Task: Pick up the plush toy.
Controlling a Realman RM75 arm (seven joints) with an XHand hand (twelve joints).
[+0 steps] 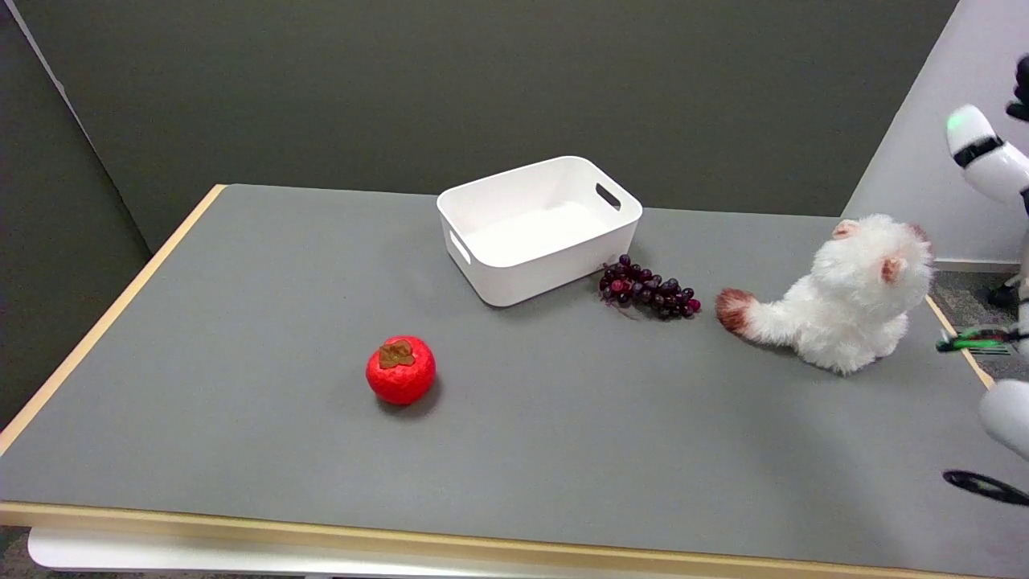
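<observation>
1. Plush toy (844, 301): white, russet-tipped tail, sitting at tabletop (241, 322) three o'clock, near the right arm's side.
2. Grapes (648, 296): beside the basket (539, 229); persimmon (400, 370): apart, leaving approach unobstructed.
3. Right hand: partly in view at the right edge; open.

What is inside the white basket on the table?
The white basket looks empty: its bare white floor and far inner walls show. The near wall hides a strip of the floor just behind it, so something small and flat there cannot be ruled out.
</observation>
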